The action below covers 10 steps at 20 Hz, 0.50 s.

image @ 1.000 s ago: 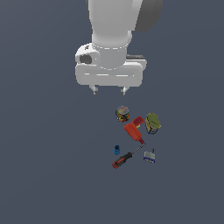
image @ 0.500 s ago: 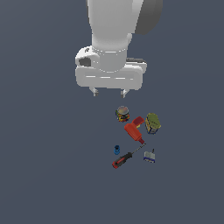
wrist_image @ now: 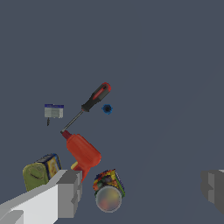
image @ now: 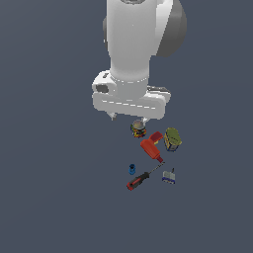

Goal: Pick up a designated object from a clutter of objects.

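Screwdriver [image: 144, 177] lies untouched on the tabletop [image: 49, 173] at the clutter's near edge, tip beside the red drill-like tool [image: 151, 147] — the tool [image: 127, 117] hangs above, fingers apart and empty, so approach, grasp and lift all remain.

Dark grey floor [image: 49, 197] under screwdriver [image: 140, 179], cans, red drill [image: 151, 147].

Arm's upper part cut off by the exterior view's top edge, multicoloured can [image: 138, 129] partly hidden behind the gripper [image: 127, 117], one finger [wrist_image: 214, 189] cut off at the wrist view's edge, small blue-grey piece [image: 169, 177] too small to identify
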Tool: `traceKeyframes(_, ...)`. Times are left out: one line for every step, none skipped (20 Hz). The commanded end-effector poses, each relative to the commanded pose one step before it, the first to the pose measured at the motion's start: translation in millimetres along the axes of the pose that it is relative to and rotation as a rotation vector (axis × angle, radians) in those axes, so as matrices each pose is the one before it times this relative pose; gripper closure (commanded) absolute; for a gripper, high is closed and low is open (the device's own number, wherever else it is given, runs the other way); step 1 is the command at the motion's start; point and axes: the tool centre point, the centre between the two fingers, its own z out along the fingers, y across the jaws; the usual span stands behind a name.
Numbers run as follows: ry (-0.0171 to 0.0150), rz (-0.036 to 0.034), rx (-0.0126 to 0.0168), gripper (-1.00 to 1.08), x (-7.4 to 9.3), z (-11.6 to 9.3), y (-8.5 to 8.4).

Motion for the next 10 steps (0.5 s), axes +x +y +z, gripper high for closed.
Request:
traceKeyframes(-0.00309, 0.05275, 0.00476, -0.92, 7.35, 13.86, -7.84)
traceKeyframes(-0.00120, 0.02348, 0.00181, -0.92, 2.98, 6.20, -3.57)
traceKeyframes(-0.00121, 0.02359, 0.00165, -0.92, 2.82, 6.31, -3.62)
traceKeyframes(-0.00121, 0.02361, 0.00149, -0.92, 2.64, 6.39, -3.66)
traceKeyframes(-0.00120, 0.02364, 0.00133, -0.92, 2.47, 6.48, -3.69)
traceKeyframes(-0.00118, 0.02366, 0.00117, -0.92, 2.29, 6.56, -3.71)
traceKeyframes(-0.00116, 0.02368, 0.00101, -0.92, 2.11, 6.64, -3.73)
traceKeyframes(-0.00112, 0.02369, 0.00085, -0.92, 1.93, 6.72, -3.74)
traceKeyframes(-0.00107, 0.02371, 0.00070, -0.92, 1.76, 6.80, -3.74)
traceKeyframes(-0.00102, 0.02372, 0.00056, -0.92, 1.58, 6.87, -3.73)
